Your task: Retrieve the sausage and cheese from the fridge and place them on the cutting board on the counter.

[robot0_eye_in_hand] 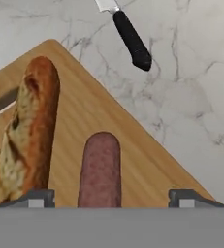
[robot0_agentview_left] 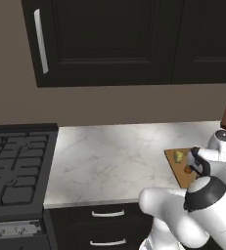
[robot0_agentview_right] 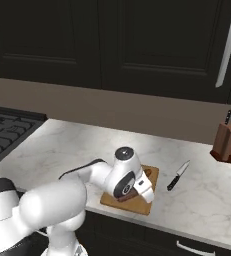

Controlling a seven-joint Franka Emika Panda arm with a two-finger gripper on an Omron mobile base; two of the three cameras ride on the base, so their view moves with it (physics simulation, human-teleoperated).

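Marble counter (robot0_agentview_right: pixel 197 195) carries the cutting board (robot0_eye_in_hand: pixel 133 160); on it the sausage (robot0_eye_in_hand: pixel 100 167) lies between the wide-spread, empty gripper (robot0_eye_in_hand: pixel 112 197), beside a speckled stick (robot0_eye_in_hand: pixel 28 131).

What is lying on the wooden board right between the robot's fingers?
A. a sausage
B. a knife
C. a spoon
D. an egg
A: the hand view shows the dark reddish sausage lying flat on the cutting board between the open gripper's tips, while the knife rests off the board on the counter.
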